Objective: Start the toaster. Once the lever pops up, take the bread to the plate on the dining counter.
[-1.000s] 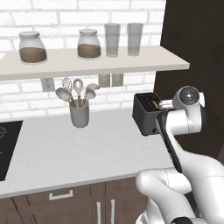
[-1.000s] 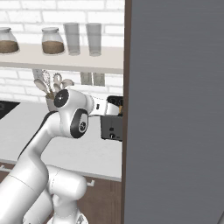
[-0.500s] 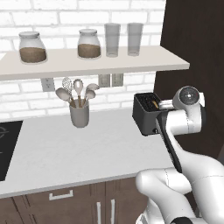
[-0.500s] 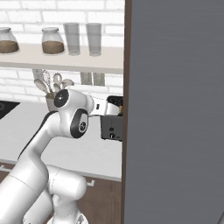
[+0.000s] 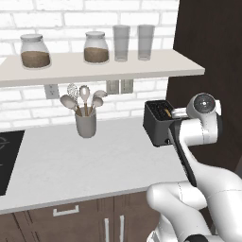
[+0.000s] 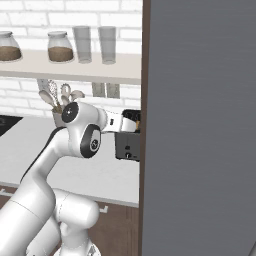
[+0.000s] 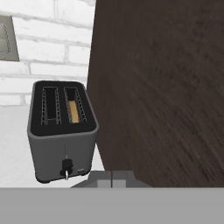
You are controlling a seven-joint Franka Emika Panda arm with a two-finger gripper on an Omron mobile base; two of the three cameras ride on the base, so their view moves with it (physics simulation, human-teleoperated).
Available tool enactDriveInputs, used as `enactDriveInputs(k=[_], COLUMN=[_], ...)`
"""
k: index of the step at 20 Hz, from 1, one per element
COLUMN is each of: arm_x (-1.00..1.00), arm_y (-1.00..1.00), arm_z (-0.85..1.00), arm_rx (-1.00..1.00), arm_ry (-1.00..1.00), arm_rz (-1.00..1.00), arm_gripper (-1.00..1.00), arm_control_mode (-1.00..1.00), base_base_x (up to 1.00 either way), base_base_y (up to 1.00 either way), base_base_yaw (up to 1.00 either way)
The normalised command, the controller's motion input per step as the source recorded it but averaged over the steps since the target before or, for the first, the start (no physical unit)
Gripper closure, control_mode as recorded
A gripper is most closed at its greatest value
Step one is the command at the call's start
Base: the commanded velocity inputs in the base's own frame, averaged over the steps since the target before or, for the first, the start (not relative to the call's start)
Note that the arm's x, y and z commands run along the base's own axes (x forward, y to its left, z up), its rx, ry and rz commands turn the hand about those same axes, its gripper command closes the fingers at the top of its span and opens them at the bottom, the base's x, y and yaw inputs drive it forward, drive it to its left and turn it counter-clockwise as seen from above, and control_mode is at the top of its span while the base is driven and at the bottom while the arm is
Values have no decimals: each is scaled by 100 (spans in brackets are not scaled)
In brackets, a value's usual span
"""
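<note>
Closed gripper (image 7: 111, 178) hangs near the toaster's lever end — empty.
The boxy dark grey two-slot toaster (image 7: 61, 131) stands on the pale grey worktop (image 5: 71, 165), close beside a dark brown wood panel (image 7: 162, 87). A thin tan bread slice (image 7: 74, 111) sits down in the slot nearer that panel; the small black lever knob (image 7: 66, 164) sits low on the narrow end face.

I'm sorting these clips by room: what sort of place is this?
A rendered home kitchen: a toaster on a white worktop, a utensil crock, and storage jars on a shelf.
</note>
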Motion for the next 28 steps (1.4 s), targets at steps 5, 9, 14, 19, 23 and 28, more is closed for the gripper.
enactDriveInputs(k=[5, 9, 14, 19, 23, 28], arm_x=[0, 0, 0, 0, 0, 0], arm_y=[0, 0, 0, 0, 0, 0], arm_z=[0, 0, 0, 0, 0, 0], arm_rx=[0, 0, 0, 0, 0, 0], arm_ry=[0, 0, 0, 0, 0, 0], arm_rz=[0, 0, 0, 0, 0, 0], arm_gripper=[100, 100, 100, 100, 100, 100], arm_control_mode=[-100, -100, -100, -100, -100, -100], base_base_x=[0, 0, 0, 0, 0, 0], base_base_y=[0, 0, 0, 0, 0, 0], base_base_yaw=[0, 0, 0, 0, 0, 0])
